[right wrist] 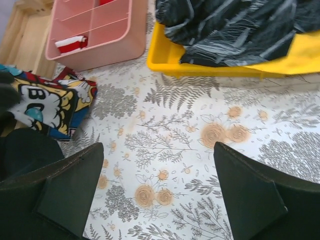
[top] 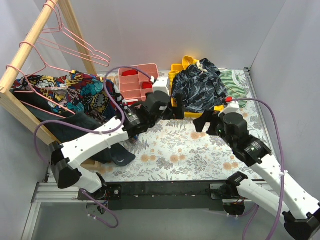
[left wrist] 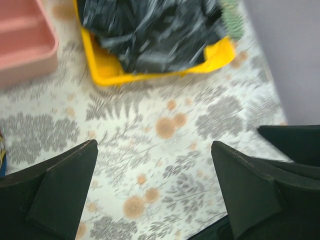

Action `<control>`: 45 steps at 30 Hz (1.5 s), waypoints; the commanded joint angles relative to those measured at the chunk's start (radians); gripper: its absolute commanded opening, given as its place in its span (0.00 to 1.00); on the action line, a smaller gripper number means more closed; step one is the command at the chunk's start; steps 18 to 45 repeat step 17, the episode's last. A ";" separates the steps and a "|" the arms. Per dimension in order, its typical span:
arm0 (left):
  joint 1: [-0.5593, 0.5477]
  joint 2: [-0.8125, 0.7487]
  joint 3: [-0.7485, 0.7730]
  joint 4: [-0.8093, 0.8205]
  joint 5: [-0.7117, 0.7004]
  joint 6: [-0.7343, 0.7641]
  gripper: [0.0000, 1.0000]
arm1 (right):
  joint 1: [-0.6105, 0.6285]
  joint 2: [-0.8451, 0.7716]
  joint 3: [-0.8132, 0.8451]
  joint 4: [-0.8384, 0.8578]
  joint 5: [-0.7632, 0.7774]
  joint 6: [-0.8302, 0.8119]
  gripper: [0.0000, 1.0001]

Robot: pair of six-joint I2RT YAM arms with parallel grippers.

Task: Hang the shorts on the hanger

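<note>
Shorts [top: 75, 92] lying bunched beside rail [top: 30, 40], hanger [top: 44, 95] wire crossing them; cannot tell whether hung. Left gripper [left wrist: 155, 150], right gripper [right wrist: 157, 150] hovering spread, holding nothing.

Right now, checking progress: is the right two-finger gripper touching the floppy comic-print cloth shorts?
Apart. The right wrist view shows the right gripper open above the floral tablecloth, with bare tablecloth visible between it and the shorts.

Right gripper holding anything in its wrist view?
No, the right gripper has its fingers spread wide, with only the floral table cover showing between them.
</note>
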 commanded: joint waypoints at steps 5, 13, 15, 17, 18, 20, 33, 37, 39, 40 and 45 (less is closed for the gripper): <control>-0.006 -0.022 -0.413 0.261 0.061 -0.107 0.98 | -0.004 -0.148 -0.152 0.015 0.132 0.061 0.99; -0.011 -0.092 -0.594 0.345 0.084 -0.133 0.98 | -0.004 -0.129 -0.198 0.059 0.104 0.071 0.99; -0.011 -0.117 -0.620 0.379 0.095 -0.128 0.98 | -0.004 -0.112 -0.200 0.070 0.113 0.063 0.99; -0.011 -0.126 -0.631 0.393 0.102 -0.124 0.98 | -0.004 -0.087 -0.189 0.070 0.124 0.060 0.99; -0.011 -0.126 -0.631 0.393 0.102 -0.124 0.98 | -0.004 -0.087 -0.189 0.070 0.124 0.060 0.99; -0.011 -0.126 -0.631 0.393 0.102 -0.124 0.98 | -0.004 -0.087 -0.189 0.070 0.124 0.060 0.99; -0.011 -0.126 -0.631 0.393 0.102 -0.124 0.98 | -0.004 -0.087 -0.189 0.070 0.124 0.060 0.99; -0.011 -0.126 -0.631 0.393 0.102 -0.124 0.98 | -0.004 -0.087 -0.189 0.070 0.124 0.060 0.99; -0.011 -0.126 -0.631 0.393 0.102 -0.124 0.98 | -0.004 -0.087 -0.189 0.070 0.124 0.060 0.99; -0.011 -0.126 -0.631 0.393 0.102 -0.124 0.98 | -0.004 -0.087 -0.189 0.070 0.124 0.060 0.99; -0.011 -0.126 -0.631 0.393 0.102 -0.124 0.98 | -0.004 -0.087 -0.189 0.070 0.124 0.060 0.99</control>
